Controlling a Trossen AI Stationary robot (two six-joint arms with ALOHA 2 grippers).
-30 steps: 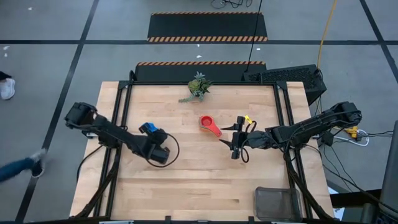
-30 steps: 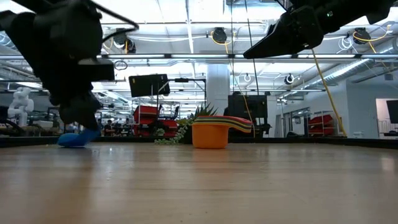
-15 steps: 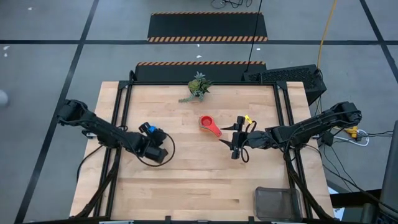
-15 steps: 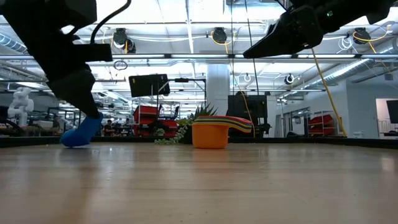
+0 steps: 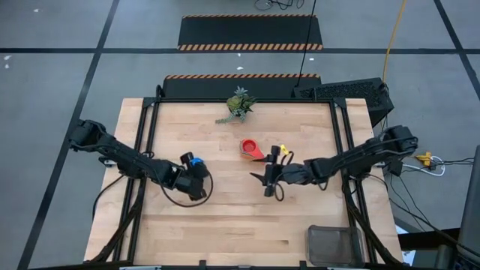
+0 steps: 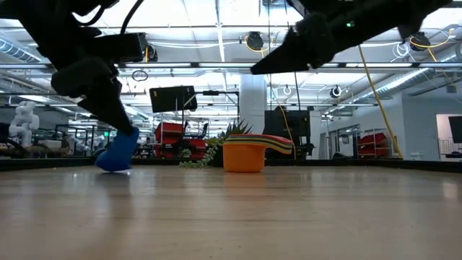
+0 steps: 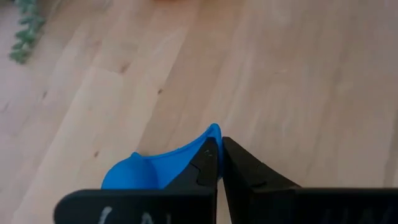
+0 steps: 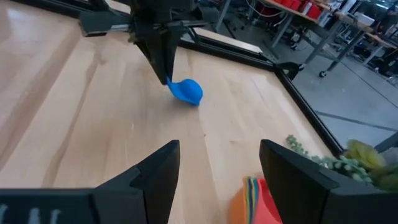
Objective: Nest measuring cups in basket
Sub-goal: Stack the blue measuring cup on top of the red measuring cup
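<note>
My left gripper (image 5: pixel 193 165) is shut on a blue measuring cup (image 5: pixel 196 160) at the table's left middle; the cup shows low over the wood in the low view (image 6: pixel 119 153). A stack of nested cups (image 5: pixel 250 149) with a red one on top stands on its base at the table's centre (image 6: pixel 244 156). My right gripper (image 5: pixel 266 178) hovers open just to the near right of that stack, well above the table (image 6: pixel 271 61), with nothing between its fingers (image 8: pixel 217 165). The wire basket (image 5: pixel 334 244) sits at the near right corner. My left gripper pinches the narrow end of the blue cup (image 7: pixel 211 134) between its two shut fingertips. The fingers slant down from above (image 8: pixel 163 62). The round bowl (image 8: pixel 188 92) hangs tilted below them; whether it touches the wood I cannot tell.
A small green plant sprig (image 5: pixel 238 104) lies near the far edge. Bare wood stretches between the two grippers and along the near edge up to the basket. A black frame runs around the table (image 8: pixel 249 53).
My left gripper has carried the blue cup toward the table's right, nearer the stack, rising a little and turning about its wrist. My right gripper has moved toward the table's left, past the near side of the stack, its fingers still apart.
</note>
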